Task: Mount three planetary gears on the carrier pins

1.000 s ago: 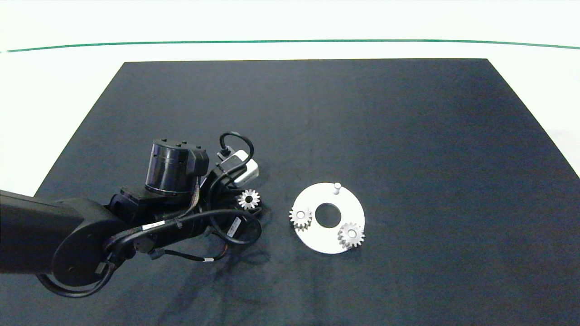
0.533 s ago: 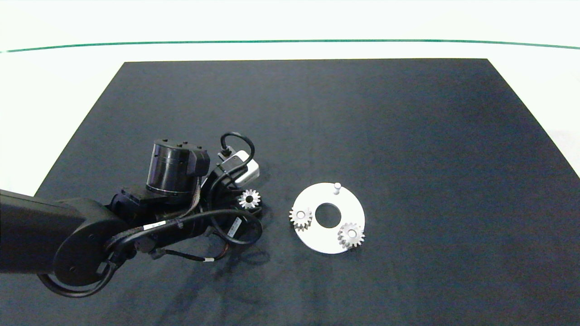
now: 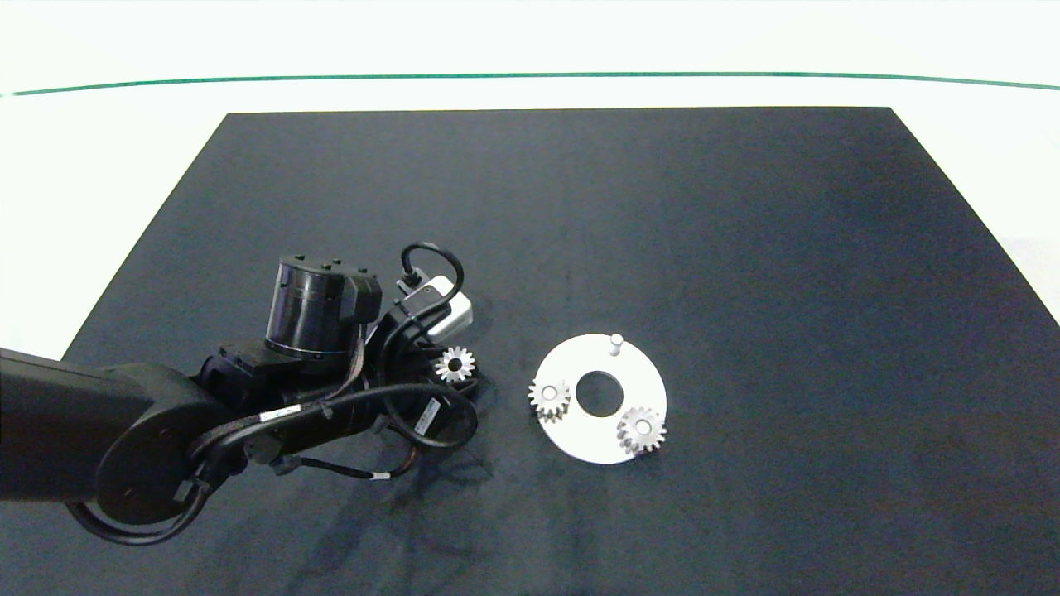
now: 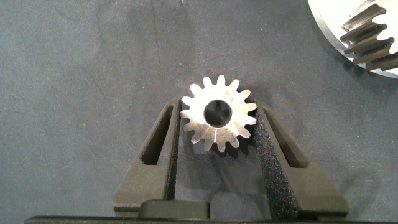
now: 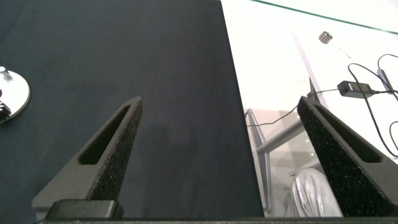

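Observation:
A silvery planetary gear [image 3: 455, 364] lies flat on the black mat, left of the white disc [image 3: 580, 443]. My left gripper [image 4: 217, 109] is shut on this gear [image 4: 217, 115], both pads against its teeth. Two more gears [image 3: 550, 397] [image 3: 642, 430] sit on carrier pins at the disc's left and lower right. The third carrier pin [image 3: 615, 342] stands bare at the disc's far edge. My right gripper [image 5: 219, 99] is open and holds nothing; it hangs over the mat's right edge, outside the head view.
The black mat [image 3: 745, 248] covers most of the white table. In the left wrist view, the disc's rim [image 4: 324, 18] and one mounted gear [image 4: 373, 40] show close by. Beyond the mat's right edge lie cables [image 5: 367, 93] and a table frame.

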`<state>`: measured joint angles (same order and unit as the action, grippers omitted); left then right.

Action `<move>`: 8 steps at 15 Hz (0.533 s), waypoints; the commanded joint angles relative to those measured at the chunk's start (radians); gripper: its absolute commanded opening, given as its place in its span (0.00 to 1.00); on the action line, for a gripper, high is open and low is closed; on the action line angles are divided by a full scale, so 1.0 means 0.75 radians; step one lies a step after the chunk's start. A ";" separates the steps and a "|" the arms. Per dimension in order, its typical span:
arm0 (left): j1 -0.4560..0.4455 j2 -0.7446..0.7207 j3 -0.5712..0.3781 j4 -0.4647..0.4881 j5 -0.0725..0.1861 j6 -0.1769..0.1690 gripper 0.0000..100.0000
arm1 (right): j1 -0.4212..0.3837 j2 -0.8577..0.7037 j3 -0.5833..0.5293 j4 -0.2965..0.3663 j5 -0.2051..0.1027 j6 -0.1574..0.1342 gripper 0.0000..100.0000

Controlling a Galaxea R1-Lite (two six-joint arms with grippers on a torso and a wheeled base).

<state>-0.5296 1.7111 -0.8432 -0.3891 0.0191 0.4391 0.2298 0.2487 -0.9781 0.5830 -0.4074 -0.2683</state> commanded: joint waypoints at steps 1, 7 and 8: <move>0.003 -0.005 -0.001 -0.001 0.001 0.001 0.09 | 0.002 -0.002 0.007 0.004 -0.003 -0.002 1.00; -0.010 -0.052 -0.031 0.003 -0.001 -0.001 0.04 | 0.043 -0.035 0.171 0.002 0.007 0.061 1.00; -0.012 -0.079 -0.064 0.016 -0.001 0.001 0.04 | 0.050 -0.043 0.208 0.002 0.007 0.080 1.00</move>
<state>-0.5360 1.6813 -0.8706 -0.3762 0.0181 0.4366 0.2564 0.2274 -0.8553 0.5811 -0.3998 -0.2168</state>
